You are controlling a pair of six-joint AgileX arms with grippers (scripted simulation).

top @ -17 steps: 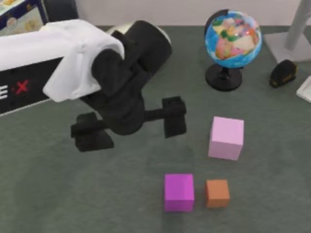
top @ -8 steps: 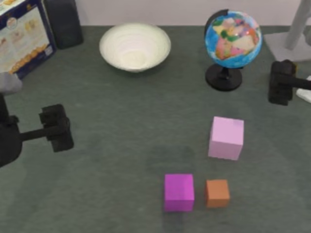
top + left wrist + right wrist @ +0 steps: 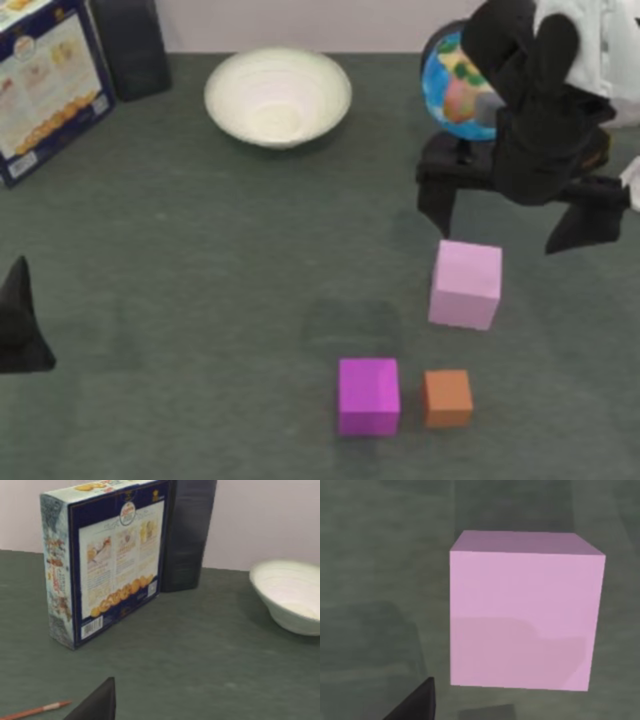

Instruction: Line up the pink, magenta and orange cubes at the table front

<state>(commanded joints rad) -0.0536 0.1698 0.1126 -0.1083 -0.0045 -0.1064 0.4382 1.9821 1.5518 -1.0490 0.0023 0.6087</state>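
Pink cube [image 3: 466, 284] sits right of table centre, behind magenta cube [image 3: 368, 396] and orange cube [image 3: 447, 397], which stand side by side, close, near table front [image 3: 200, 430]. Looks rigid, matte, light; flat opposite sides suit pinch. Right gripper [image 3: 522, 212] hovers just behind it, fingers spread wide. Left gripper [image 3: 18, 325] cut off at left edge, finger state unclear. Globe [image 3: 462, 95] half hidden by right arm.

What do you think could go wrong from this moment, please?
The right claw hangs open just behind the pink cube, close to the globe; a careless descent might clip the globe's stand. Carrying the pink cube forward could also bump the orange cube or magenta cube, spoiling their line.
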